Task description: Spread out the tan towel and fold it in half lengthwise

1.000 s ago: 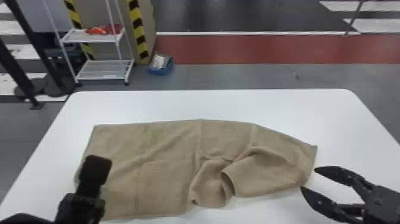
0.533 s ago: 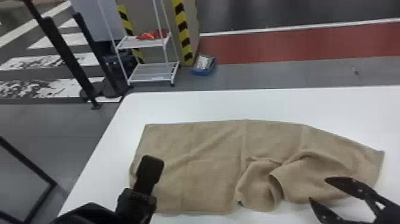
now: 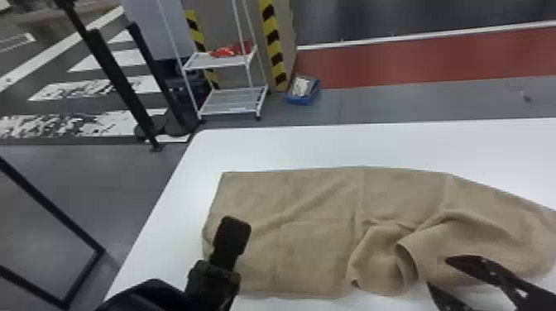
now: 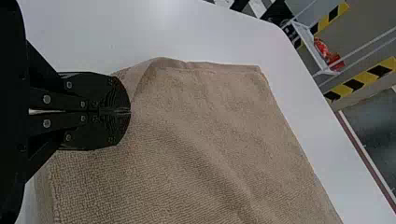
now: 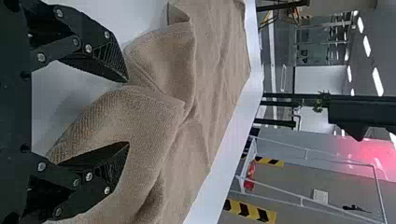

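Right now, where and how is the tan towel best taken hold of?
I'd grip the tan towel by the raised fold in its rumpled right half, the right end effector coming from the near right. Cloth bulges up there between its open fingers, while the left half lies flatter and likely offers less to pinch.

Beyond the white bench (image 3: pixel 289 142) I see a white rack (image 3: pixel 215 62) with something red (image 3: pixel 225 51) on its upper shelf, and black-and-yellow stripes (image 3: pixel 272 37) close by. Right of it, a blue box (image 3: pixel 304 100) sits near a red floor strip (image 3: pixel 413 60). On my left are black posts (image 3: pixel 118 76); my right wrist view catches a green plant (image 5: pixel 320 101) and ceiling lights (image 5: pixel 377 81).
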### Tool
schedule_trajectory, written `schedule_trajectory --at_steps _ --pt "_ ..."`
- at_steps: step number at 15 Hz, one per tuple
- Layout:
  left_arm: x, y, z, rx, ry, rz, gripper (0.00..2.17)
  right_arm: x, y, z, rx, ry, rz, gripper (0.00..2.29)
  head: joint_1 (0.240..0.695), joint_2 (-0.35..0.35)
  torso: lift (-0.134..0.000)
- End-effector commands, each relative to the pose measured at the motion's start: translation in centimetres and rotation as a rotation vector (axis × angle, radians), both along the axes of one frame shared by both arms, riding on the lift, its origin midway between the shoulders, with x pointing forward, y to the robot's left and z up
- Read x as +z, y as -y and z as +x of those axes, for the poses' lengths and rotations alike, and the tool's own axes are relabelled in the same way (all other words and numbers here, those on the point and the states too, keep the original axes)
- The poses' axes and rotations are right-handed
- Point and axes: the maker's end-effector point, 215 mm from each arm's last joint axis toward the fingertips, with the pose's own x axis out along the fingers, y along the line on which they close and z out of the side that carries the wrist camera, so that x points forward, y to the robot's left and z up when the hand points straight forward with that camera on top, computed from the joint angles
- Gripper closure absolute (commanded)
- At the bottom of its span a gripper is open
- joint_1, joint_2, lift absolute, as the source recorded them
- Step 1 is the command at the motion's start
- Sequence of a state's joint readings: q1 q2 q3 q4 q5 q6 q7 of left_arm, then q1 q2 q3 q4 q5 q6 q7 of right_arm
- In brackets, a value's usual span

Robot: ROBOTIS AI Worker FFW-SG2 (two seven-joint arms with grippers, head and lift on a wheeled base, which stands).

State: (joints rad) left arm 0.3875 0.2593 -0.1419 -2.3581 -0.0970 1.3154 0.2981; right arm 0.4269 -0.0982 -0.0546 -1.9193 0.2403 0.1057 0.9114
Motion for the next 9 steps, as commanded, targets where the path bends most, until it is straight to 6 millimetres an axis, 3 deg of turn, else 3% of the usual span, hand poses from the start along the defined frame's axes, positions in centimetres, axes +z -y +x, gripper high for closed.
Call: schedule_trajectory --at_steps 1,3,5,6,9 --pt "0.0 -0.2 0.0 0.001 0.001 0.002 1.91 -1.1 -0.2 0.1 0.000 -0.038 -0.012 0.73 0.695 0.299 -0.128" --pt "0.0 -0.1 0.0 0.000 0.003 0.002 1.91 -1.7 0.1 0.2 -0.009 -0.061 -0.023 1.00 0.695 0.306 -0.128" --pt "0.0 -0.1 0.1 -0.002 0.006 0.000 1.91 -2.1 0.5 0.4 -0.019 -0.083 -0.026 1.04 0.695 0.305 -0.128" --pt "0.0 0.0 0.1 -0.001 0.006 -0.001 1.91 -2.3 0.6 0.3 -0.024 -0.096 -0.021 1.29 0.695 0.303 -0.128" --pt "0.0 0.0 0.2 -0.002 0.006 -0.001 1.91 -1.1 0.8 0.8 -0.034 -0.092 0.000 1.56 0.695 0.293 -0.128"
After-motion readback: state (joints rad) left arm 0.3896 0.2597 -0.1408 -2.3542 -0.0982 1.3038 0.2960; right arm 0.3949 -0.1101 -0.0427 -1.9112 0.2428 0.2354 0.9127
